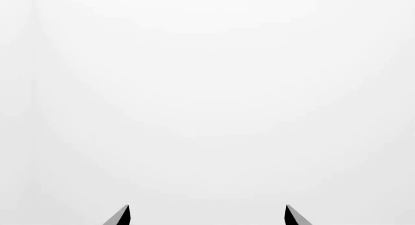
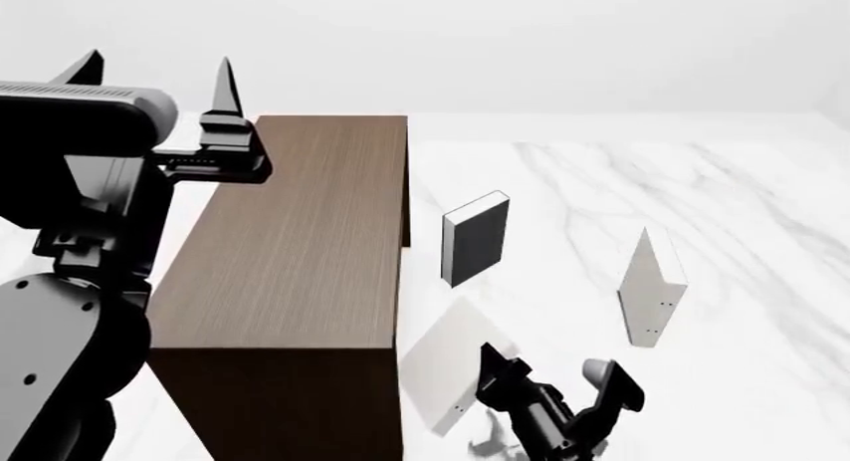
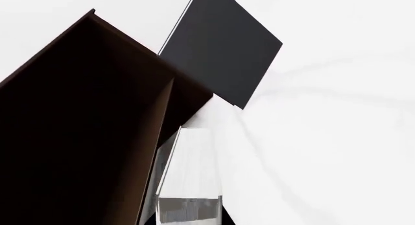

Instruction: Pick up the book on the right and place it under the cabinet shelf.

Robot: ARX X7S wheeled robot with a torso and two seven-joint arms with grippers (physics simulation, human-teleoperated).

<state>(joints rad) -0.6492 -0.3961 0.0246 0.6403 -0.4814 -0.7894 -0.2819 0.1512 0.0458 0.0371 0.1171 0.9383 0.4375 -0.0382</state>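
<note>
Nearest to you, your right pincer (image 2: 564,386) sits low over the white marble-veined desk (image 2: 743,212) with its dark fingers closed on a pale book, holding it. In its grip, on its cabinet side, the thin pale grey-white book with tiny dark dots near one edge (image 2: 449,366) lies tilted, its far edge meeting the foot of the large dark brown wood-grain cabinet shelf (image 2: 299,252). The right wrist view shows that same pale book (image 3: 191,186) running up from between the fingers to the cabinet's lower edge (image 3: 84,128), beside the dark hollow under the top; you cannot tell from either view how far in it reaches. Out past the pincer on its other side, a second pale book (image 2: 651,287) stands upright on the desk, well apart from it. Farther ahead, a thicker black-covered book (image 2: 475,239) stands upright near the cabinet's side panel, and the wrist view catches its dark cover (image 3: 220,45) beyond the cabinet corner. Farthest off, your left pincer (image 2: 153,73) hangs raised above the cabinet's far end, its pointed fingers (image 1: 123,216) wide apart and empty against plain white.
</note>
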